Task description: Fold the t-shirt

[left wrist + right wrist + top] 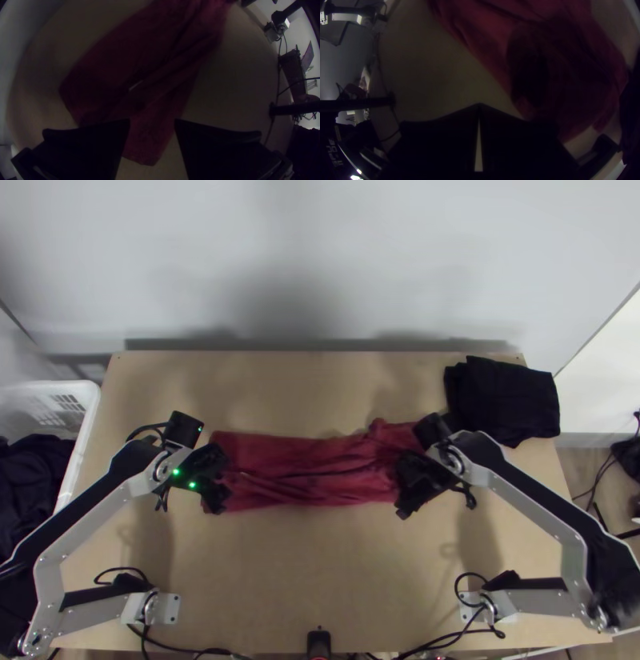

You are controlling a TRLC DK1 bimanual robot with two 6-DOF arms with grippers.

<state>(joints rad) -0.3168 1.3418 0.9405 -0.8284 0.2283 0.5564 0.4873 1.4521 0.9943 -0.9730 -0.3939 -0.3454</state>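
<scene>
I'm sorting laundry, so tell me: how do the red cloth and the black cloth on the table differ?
The red cloth forms a long, wrinkled strip, while the black cloth forms a compact bundle. The red cloth lies across the middle; the black cloth sits at the far right corner. Both rest on the table.

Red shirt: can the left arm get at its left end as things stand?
Likely yes. The left end effector hovers over that end of the shirt, fingers apart, the shirt in view between them, and I see nothing in the way. How far down it must go, I can't tell.
</scene>
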